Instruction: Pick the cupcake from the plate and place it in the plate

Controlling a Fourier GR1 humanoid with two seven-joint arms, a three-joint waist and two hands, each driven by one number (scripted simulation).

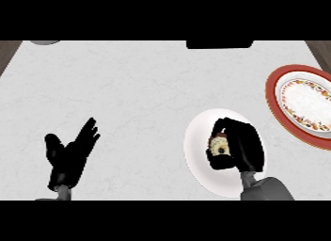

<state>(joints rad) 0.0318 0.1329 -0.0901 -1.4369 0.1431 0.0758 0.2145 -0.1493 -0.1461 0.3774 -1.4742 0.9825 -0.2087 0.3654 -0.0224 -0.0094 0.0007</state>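
1. Presently the cupcake (220,144) is clasped by the right hand (241,143), whose fingers are curled round it from its right side; only its pale top and dark wrapper are seen.
2. Under that hand a white plate (200,136) is spread on the bench (140,84), and the cupcake is held over it.
3. Up and to the right of that hand, apart from the white plate, a red-rimmed plate (279,89) is set.
4. Well to the left, the left hand (69,153) is kept released, fingers straight and raised, holding nothing.
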